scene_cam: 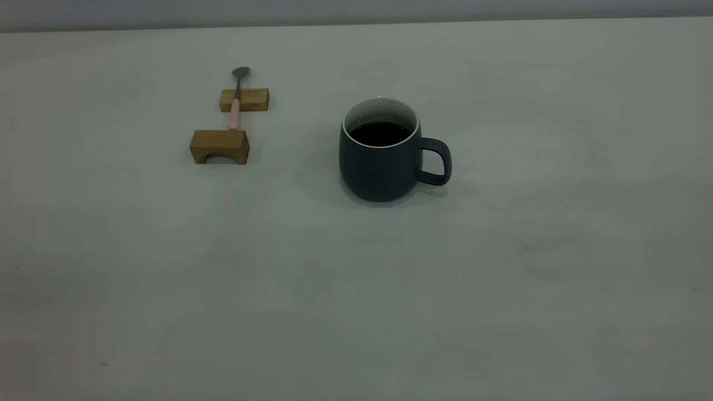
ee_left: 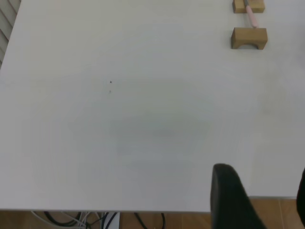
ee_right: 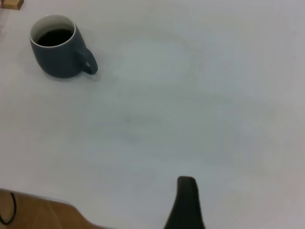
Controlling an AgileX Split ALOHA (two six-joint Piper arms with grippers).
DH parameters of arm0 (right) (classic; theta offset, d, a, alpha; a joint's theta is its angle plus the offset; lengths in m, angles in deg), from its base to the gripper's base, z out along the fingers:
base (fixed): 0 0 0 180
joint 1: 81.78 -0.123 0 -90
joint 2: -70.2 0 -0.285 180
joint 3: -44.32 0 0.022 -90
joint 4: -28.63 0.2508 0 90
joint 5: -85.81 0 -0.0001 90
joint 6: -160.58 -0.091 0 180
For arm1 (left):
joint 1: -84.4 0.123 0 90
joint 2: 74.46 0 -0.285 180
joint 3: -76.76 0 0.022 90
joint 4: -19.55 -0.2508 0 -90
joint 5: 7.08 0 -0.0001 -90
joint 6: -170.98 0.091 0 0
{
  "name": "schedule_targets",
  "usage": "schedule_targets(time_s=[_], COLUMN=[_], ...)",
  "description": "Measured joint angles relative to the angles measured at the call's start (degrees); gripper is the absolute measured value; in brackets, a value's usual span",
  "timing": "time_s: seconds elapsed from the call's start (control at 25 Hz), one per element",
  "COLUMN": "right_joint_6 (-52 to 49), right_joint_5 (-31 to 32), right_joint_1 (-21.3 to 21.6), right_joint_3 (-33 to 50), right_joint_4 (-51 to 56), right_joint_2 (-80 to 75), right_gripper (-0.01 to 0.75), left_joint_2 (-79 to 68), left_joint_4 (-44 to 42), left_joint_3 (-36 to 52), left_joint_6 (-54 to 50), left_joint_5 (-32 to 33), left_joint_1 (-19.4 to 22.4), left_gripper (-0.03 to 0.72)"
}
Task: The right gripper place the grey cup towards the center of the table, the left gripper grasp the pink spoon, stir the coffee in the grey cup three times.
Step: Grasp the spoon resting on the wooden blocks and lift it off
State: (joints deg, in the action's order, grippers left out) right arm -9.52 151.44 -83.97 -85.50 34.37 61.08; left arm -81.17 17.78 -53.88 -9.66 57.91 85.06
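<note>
— What stands nearest?
— The grey cup [scene_cam: 380, 151], upright mid-table [scene_cam: 356, 289], holding dark coffee [scene_cam: 380, 133].
— Farther back?
— The pink spoon [scene_cam: 236, 100] lies across the back one of two wooden blocks [scene_cam: 219, 146].
— The grippers?
— At the table's edge; neither grips anything.

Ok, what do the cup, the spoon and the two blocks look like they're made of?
The grey cup: likely ceramic, matte blue-grey outside, white lining and rim.
The pink spoon: dull grey, probably metal bowl and neck; pale pink handle, plastic or ceramic, can't tell.
The two blocks: wood by their brown grain, maybe bamboo.
</note>
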Motion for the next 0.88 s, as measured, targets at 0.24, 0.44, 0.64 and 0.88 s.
schedule_targets(time_s=[0.24,0.44,0.64,0.88], right_joint_6=[0.0,0.0,0.0,0.0], right_joint_5=[-0.3,-0.4,-0.4,-0.4], right_joint_1=[0.0,0.0,0.0,0.0], right_joint_3=[0.1,0.1,0.1,0.1], right_joint_4=[0.0,0.0,0.0,0.0], right_joint_2=[0.1,0.1,0.1,0.1], right_gripper=[0.668,0.596,0.476,0.346], left_joint_2=[0.0,0.0,0.0,0.0], left_joint_4=[0.0,0.0,0.0,0.0], left_joint_3=[0.0,0.0,0.0,0.0], left_joint_6=[0.0,0.0,0.0,0.0], left_joint_5=[0.0,0.0,0.0,0.0], left_joint_1=[0.0,0.0,0.0,0.0], left_gripper=[0.419,0.419,0.419,0.419])
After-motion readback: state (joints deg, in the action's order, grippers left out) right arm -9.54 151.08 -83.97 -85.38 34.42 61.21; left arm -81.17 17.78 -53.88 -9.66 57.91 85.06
